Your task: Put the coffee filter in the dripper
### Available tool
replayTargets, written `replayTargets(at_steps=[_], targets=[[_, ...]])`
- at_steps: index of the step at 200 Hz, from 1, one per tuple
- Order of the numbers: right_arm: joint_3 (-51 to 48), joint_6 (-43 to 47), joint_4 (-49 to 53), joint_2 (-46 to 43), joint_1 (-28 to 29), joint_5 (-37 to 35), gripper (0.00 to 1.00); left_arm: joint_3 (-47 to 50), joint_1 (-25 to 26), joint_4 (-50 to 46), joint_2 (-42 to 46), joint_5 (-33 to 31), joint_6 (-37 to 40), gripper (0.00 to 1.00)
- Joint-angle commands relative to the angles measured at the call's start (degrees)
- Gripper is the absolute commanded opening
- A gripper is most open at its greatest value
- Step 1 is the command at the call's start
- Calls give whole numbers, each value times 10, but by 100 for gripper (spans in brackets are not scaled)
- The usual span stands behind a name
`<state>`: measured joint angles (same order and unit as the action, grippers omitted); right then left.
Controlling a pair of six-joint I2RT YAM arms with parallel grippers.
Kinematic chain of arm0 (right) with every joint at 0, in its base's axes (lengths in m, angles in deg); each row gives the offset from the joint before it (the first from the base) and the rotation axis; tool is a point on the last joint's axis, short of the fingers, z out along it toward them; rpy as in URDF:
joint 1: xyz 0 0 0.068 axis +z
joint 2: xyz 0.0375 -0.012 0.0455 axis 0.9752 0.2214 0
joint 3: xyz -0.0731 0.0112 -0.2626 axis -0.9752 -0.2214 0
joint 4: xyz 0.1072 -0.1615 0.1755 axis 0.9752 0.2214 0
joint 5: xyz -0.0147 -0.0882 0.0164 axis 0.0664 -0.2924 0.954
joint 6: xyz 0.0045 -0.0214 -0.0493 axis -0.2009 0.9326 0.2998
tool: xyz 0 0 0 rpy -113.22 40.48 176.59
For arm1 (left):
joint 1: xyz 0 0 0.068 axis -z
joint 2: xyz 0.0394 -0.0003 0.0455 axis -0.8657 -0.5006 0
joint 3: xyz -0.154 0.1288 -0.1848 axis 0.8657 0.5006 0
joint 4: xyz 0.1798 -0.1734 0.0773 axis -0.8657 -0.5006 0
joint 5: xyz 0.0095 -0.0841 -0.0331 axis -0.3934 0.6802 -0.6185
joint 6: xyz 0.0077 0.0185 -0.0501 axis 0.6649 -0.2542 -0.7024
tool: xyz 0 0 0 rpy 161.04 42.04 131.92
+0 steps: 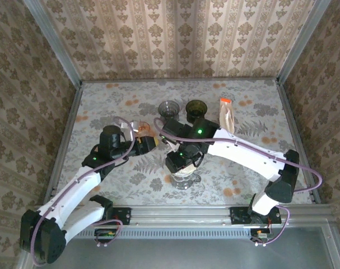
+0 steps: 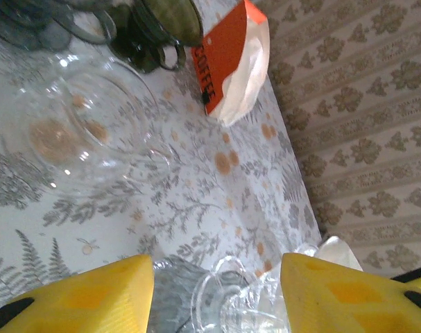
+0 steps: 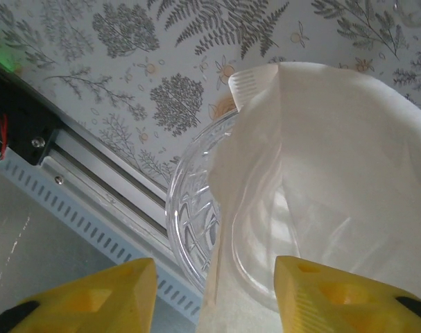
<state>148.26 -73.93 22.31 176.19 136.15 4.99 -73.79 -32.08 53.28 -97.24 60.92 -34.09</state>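
Filter (image 3: 335,159) in the glass dripper (image 3: 188,208), by the near edge of the table (image 3: 161,104).
Right gripper (image 3: 216,281) hovers over it, fingers spread with paper between them (no pinch visible); left gripper (image 2: 217,281), also spread, points at the dripper from its left.

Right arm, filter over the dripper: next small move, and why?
Probably ease the right gripper down slightly to seat the coffee filter: jaws stand open, and the paper drapes over the dripper rim with its tab sticking up, not yet flush.
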Motion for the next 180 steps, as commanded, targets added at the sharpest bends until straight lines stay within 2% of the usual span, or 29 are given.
replayTargets(at_steps=[1,35,54,84,121,143,156,180], targets=[[-23,6,-31,-35,1,1,53,-27,15,6,-8,21,-5,54],[-69,6,-81,-71,1,26,54,-58,29,-22,-17,21,15,57],[-84,9,-89,-95,0,6,54,-85,43,-58,-17,18,45,56],[-116,-2,-102,-150,-18,-28,57,-156,92,-155,-45,-35,118,60],[-152,-15,-114,-209,-40,-78,63,-216,135,-229,-82,-86,170,64],[-181,-22,-124,-231,-65,-79,65,-253,166,-274,-114,-115,201,66],[-197,-23,-132,-238,-73,-77,66,-276,183,-308,-135,-135,220,66],[-214,-19,-141,-237,-74,-88,66,-297,196,-351,-154,-150,237,59]])
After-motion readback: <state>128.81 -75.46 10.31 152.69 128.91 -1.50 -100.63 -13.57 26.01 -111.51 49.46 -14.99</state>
